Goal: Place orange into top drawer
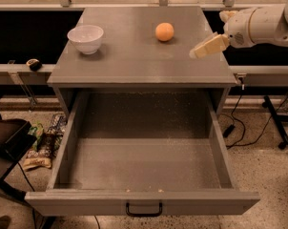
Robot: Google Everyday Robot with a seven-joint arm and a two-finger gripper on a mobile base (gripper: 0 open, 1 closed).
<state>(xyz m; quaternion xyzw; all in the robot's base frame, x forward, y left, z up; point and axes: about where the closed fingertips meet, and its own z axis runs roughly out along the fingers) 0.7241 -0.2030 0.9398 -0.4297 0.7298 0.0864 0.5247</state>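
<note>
Camera view is showing the gripper [197, 52] hanging over the right side of the grey cabinet top [134, 63], its pale beige tip slanting down and to the left, toward the middle of the surface. It is open, and it is touching none of the things on the cabinet. The white arm [263, 25] behind it is reaching in from the right edge of the frame, above the cabinet's right rim. The orange [164, 32] is sitting on the cabinet top, left of the gripper and a little farther back, near it but clearly apart from it. The white bowl [86, 38] is standing upright on the left part of the same surface, well apart from the orange. Below the cabinet top, the top drawer [144, 163] is standing pulled out toward the camera, its speckled grey floor showing, with a few pale specks lying along the inside of the front wall. The black handle [144, 210] is sitting in the middle of the drawer's front panel. To the right of the cabinet, dark cables [235, 123] are trailing over the speckled floor, beside a black stand leg [274, 122]. To the left, crumpled snack packets [36, 154] are lying on the floor, and a small dark object [33, 64] is resting on the metal rail [13, 73] beside the cabinet.
</note>
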